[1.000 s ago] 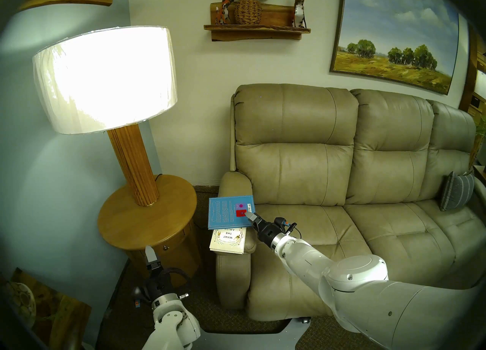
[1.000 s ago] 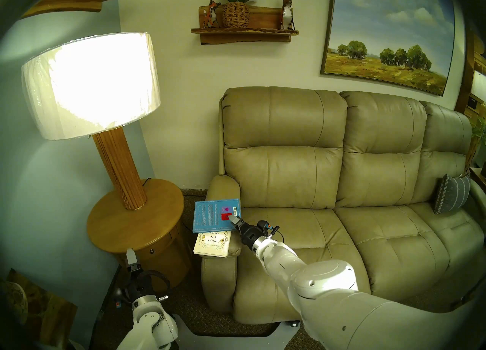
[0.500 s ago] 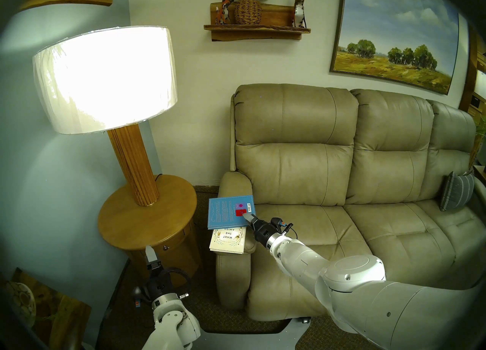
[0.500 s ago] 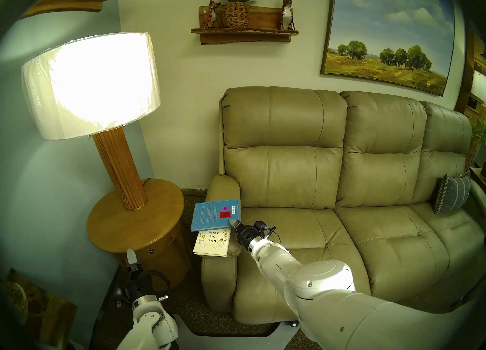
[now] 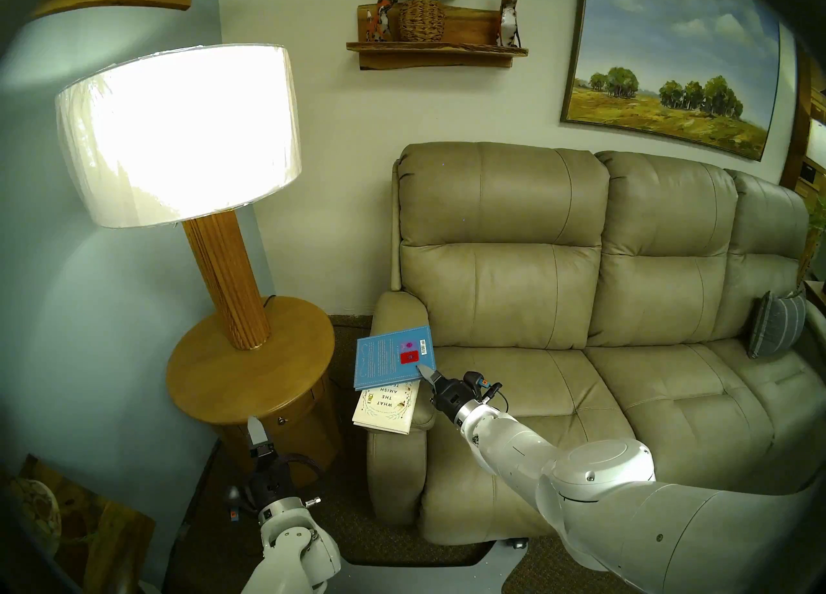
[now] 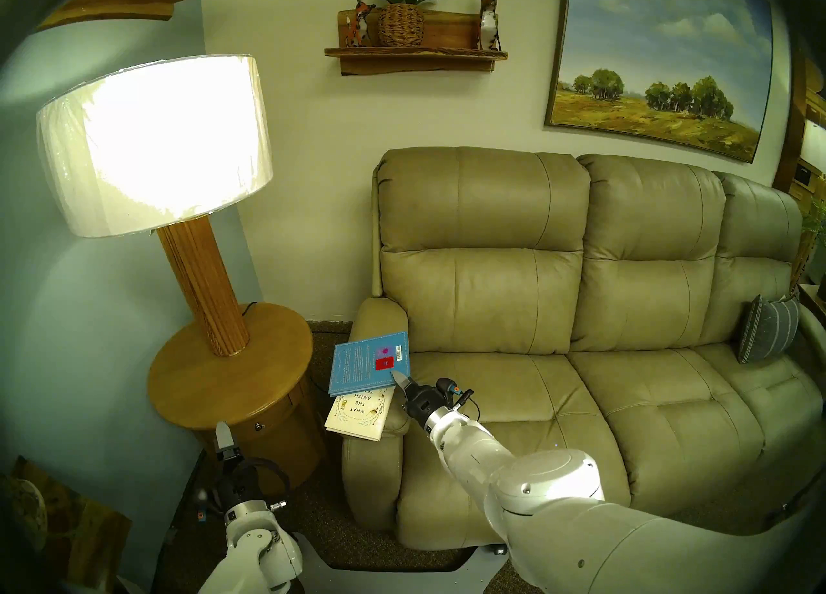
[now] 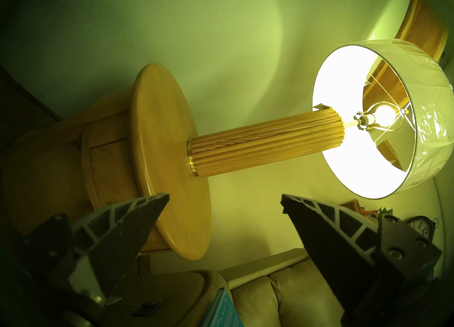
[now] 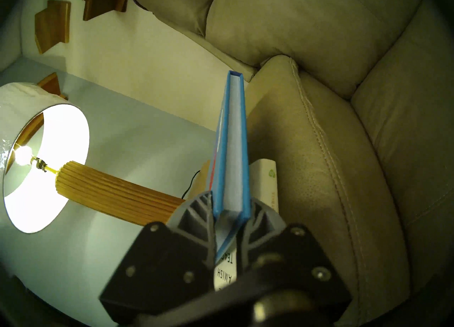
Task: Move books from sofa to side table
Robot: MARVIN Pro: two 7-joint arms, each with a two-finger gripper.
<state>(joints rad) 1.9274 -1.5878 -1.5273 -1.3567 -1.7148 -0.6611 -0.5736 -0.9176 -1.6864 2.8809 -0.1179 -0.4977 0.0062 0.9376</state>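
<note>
The light-blue book (image 5: 389, 358) with red and pink stickers is tilted, its near right corner raised above the sofa's (image 5: 536, 289) left armrest (image 5: 398, 311). My right gripper (image 5: 424, 372) is shut on that corner; the right wrist view shows both fingers clamping the book's page edge (image 8: 234, 147). The cream book (image 5: 386, 407) lies under it on the armrest and overhangs the edge toward the side table (image 5: 232, 374). My left gripper (image 5: 254, 428) is open and empty, pointing forward in front of the table's drawer; the left wrist view (image 7: 224, 198) shows its fingers wide apart.
A lit lamp with a thick wooden post (image 5: 228, 280) and a wide white shade (image 5: 179, 133) stands on the back of the side table. A narrow carpeted gap (image 5: 344, 356) separates table and sofa. A grey striped pillow (image 5: 775, 329) sits at the sofa's far right.
My right gripper has closed on the blue book's corner. The cream book beneath has shifted a little toward the side table. The left arm has not moved.
</note>
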